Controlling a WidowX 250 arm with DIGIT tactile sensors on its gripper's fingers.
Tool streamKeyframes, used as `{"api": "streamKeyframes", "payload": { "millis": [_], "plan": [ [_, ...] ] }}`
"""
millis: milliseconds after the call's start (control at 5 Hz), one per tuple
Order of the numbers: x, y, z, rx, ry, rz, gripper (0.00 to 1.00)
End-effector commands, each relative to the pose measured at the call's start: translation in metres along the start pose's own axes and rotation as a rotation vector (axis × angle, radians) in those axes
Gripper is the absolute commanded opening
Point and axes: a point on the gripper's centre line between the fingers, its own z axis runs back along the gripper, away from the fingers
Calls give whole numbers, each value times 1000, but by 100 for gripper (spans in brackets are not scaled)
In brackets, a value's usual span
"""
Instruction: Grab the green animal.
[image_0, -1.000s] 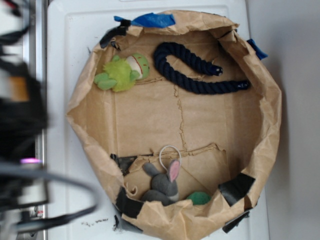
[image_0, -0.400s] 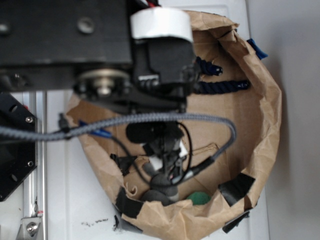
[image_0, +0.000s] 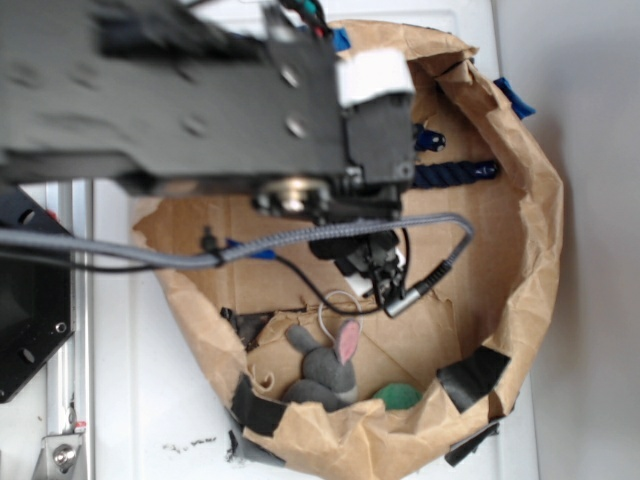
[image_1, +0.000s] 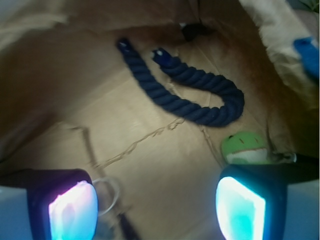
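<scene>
two pads of the claw (image_1: 157, 207) stand apart, unloaded, so it can straddle a toy; the green animal (image_1: 245, 148) peeks just beyond one pad, below the navy rope (image_1: 185, 90).

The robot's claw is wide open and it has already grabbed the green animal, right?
Not quite. The gripper is wide open, but it holds nothing. The wrist view shows the green animal lying on the cardboard beside one finger, near the dark blue rope.
</scene>
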Motion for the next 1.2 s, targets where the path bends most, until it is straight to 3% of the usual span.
{"api": "streamKeyframes", "payload": {
  "millis": [0,400,800,1000],
  "plan": [
    [7,31,-9,58,-27,28,100],
    [6,65,-9,120,-42,16,100],
    [3,80,-26,175,-40,-39,100],
    [2,84,-40,164,-52,-104,100]
  ]
}}
